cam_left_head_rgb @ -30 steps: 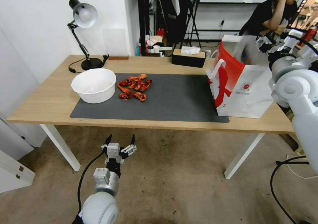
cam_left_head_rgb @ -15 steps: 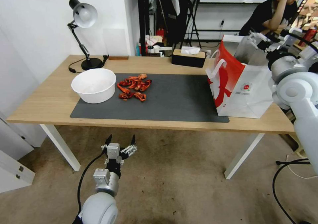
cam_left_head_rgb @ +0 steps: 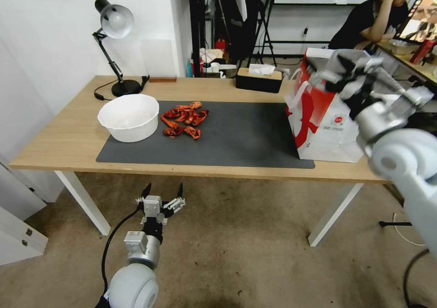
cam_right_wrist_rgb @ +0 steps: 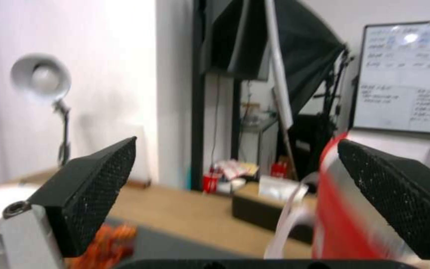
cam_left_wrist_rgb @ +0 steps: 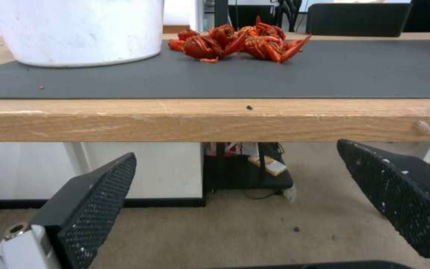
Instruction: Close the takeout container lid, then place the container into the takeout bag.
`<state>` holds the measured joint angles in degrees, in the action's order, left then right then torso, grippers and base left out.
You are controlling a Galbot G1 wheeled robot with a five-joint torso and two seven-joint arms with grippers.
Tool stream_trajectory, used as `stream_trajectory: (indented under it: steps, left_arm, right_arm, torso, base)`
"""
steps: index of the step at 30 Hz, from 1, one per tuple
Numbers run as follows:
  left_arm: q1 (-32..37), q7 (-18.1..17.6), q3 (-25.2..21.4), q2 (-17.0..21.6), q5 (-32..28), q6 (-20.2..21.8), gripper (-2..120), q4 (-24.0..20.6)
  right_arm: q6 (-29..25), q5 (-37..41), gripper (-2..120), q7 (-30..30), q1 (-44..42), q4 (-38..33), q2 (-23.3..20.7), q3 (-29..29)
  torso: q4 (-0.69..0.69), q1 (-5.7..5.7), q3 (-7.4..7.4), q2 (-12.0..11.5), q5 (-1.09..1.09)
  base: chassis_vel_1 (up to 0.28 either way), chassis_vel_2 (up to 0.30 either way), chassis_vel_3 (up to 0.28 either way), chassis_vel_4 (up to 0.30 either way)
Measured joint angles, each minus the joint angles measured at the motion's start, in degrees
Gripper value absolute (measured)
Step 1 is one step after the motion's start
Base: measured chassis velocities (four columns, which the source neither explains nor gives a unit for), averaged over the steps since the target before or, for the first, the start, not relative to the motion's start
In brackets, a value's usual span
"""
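the right gripper [cam_left_head_rgb: 339, 69], jaws spread and empty, hangs by the takeout bag [cam_left_head_rgb: 325, 130] at the mat's [cam_left_head_rgb: 236, 137] three o'clock; the takeout container is likely inside. the left gripper [cam_left_head_rgb: 162, 197], jaws apart, idles below the table [cam_left_head_rgb: 59, 144].

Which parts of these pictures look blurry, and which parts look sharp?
Head view: the right gripper and its forearm smear with motion blur in front of the takeout bag, while the white bowl and the left gripper, below the table edge, are crisp. Right wrist view: the bag and lamp are soft. Left wrist view: the table edge is sharp.
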<state>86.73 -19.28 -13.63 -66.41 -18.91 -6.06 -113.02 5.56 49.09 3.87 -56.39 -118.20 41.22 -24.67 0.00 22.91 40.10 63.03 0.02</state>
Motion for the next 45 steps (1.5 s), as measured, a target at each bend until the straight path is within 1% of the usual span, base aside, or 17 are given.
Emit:
stream_trajectory:
  steps: [3, 5, 7, 11, 13, 14, 15, 17, 18, 19, 22, 23, 26, 28, 32, 37, 45]
  left_arm:
    - [0.71, 0.37, -0.53, -0.42, 0.03, -0.42, 100, 0.03]
    - [0.82, 0.43, -0.65, -0.47, 0.06, -0.50, 100, 0.07]
    - [0.96, 0.60, -0.83, -0.58, 0.09, -0.73, 100, 0.24]
    - [0.99, 0.63, -1.00, -0.66, 0.10, -0.91, 100, 0.30]
    - [1.06, 0.62, -1.18, -0.84, 0.20, -1.17, 100, 0.37]
    - [1.24, 0.58, -1.31, -1.06, 0.37, -1.54, 100, 0.44]
    - [1.24, 0.58, -1.31, -1.06, 0.37, -1.54, 100, 0.44]
    - [1.35, 0.58, -1.36, -1.36, 0.93, -2.28, 100, 0.70]
    - [1.37, 0.60, -1.36, -1.55, 1.13, -2.83, 100, 0.90]
    - [1.37, 0.60, -1.36, -1.55, 1.13, -2.83, 100, 0.90]
    - [1.32, 0.57, -1.28, -1.98, 1.38, -4.26, 100, 1.30]
    - [1.32, 0.57, -1.28, -1.98, 1.38, -4.26, 100, 1.30]
    - [1.30, 0.47, -1.37, -2.28, 1.88, -6.10, 100, 1.69]
    - [1.33, 0.43, -1.51, -2.43, 2.66, -7.05, 100, 1.97]
    - [1.82, 0.42, -1.80, -2.63, 3.83, -8.38, 100, 2.40]
    - [2.38, 0.85, -2.07, -2.65, 4.13, -9.08, 100, 2.45]
    - [2.50, 0.99, -2.13, -2.60, 4.12, -9.19, 100, 2.32]
  right_arm:
    - [-4.33, -3.16, 100, -1.08, -5.72, -1.27, -0.14, -1.79]
    - [-5.25, -4.05, 100, -1.10, -7.30, -1.67, 0.01, -2.35]
    - [-8.17, -6.37, 100, -1.22, -12.52, -2.81, 0.84, -4.34]
    - [-10.16, -8.38, 100, -0.91, -17.32, -3.53, 2.26, -5.87]
    - [-11.91, -10.63, 100, 0.18, -21.02, -3.76, 4.06, -6.85]
    - [-13.26, -12.41, 100, 1.37, -24.03, -3.76, 5.97, -7.37]
    - [-13.26, -12.41, 100, 1.37, -24.03, -3.76, 5.97, -7.37]
    - [-15.45, -14.47, 100, 2.58, -27.45, -3.41, 8.81, -7.75]
    - [-17.06, -15.73, 100, 3.36, -30.17, -3.02, 11.35, -7.79]
    - [-17.06, -15.73, 100, 3.36, -30.17, -3.02, 11.35, -7.79]
    - [-21.35, -18.25, 100, 3.83, -35.25, -1.88, 16.53, -7.35]
    - [-21.35, -18.25, 100, 3.83, -35.25, -1.88, 16.53, -7.35]
    - [-24.71, -19.08, 100, 3.24, -38.29, -0.37, 19.68, -6.16]
    - [-25.70, -19.08, 100, 3.24, -39.05, 0.22, 20.78, -5.53]
    - [-25.75, -18.53, 100, 3.35, -40.14, 1.18, 22.60, -3.99]
    - [-26.21, -18.86, 100, 3.20, -39.49, 3.01, 23.69, -2.48]
    - [-26.44, -19.00, 100, 3.09, -39.20, 3.37, 23.73, -2.16]
  torso:
    - [0.00, 0.00, 0.00, 0.00, -0.02]
    - [0.01, 0.00, -0.01, 0.00, -0.02]
    - [0.01, 0.00, -0.01, 0.00, -0.03]
    - [-0.01, 0.00, 0.00, 0.00, -0.01]
    - [0.00, 0.00, -0.01, 0.00, -0.04]
    - [0.00, 0.00, 0.00, 0.00, -0.02]
    - [0.00, 0.00, 0.00, 0.00, -0.02]
    - [0.00, 0.00, 0.00, 0.00, -0.04]
    - [0.00, 0.00, 0.00, 0.00, 0.00]
    - [0.00, 0.00, 0.00, 0.00, 0.00]
    - [-0.01, 0.00, 0.00, 0.00, -0.03]
    - [-0.01, 0.00, 0.00, 0.00, -0.03]
    - [-0.02, 0.00, 0.00, 0.01, -0.04]
    - [0.00, 0.00, 0.00, 0.01, -0.02]
    - [0.00, 0.01, 0.00, 0.00, -0.03]
    - [0.00, 0.01, 0.00, 0.00, -0.02]
    - [0.00, 0.01, 0.00, 0.00, -0.02]
  base:
    - [0.000, 0.000, 0.000, 0.000]
    - [0.000, 0.000, 0.000, 0.000]
    - [0.000, 0.000, 0.000, 0.000]
    - [0.000, 0.000, 0.000, 0.000]
    - [0.000, 0.000, 0.000, 0.000]
    - [0.000, 0.000, 0.000, 0.000]
    - [0.000, 0.000, 0.000, 0.000]
    - [0.000, 0.000, 0.000, 0.000]
    - [0.000, 0.000, 0.000, 0.000]
    - [0.000, 0.000, 0.000, 0.000]
    - [0.000, 0.000, 0.000, 0.000]
    - [0.000, 0.000, 0.000, 0.000]
    - [0.000, 0.000, 0.000, 0.000]
    - [0.000, 0.000, 0.000, 0.000]
    - [0.000, 0.000, 0.000, 0.000]
    - [0.000, 0.000, 0.000, 0.000]
    - [0.000, 0.000, 0.000, 0.000]
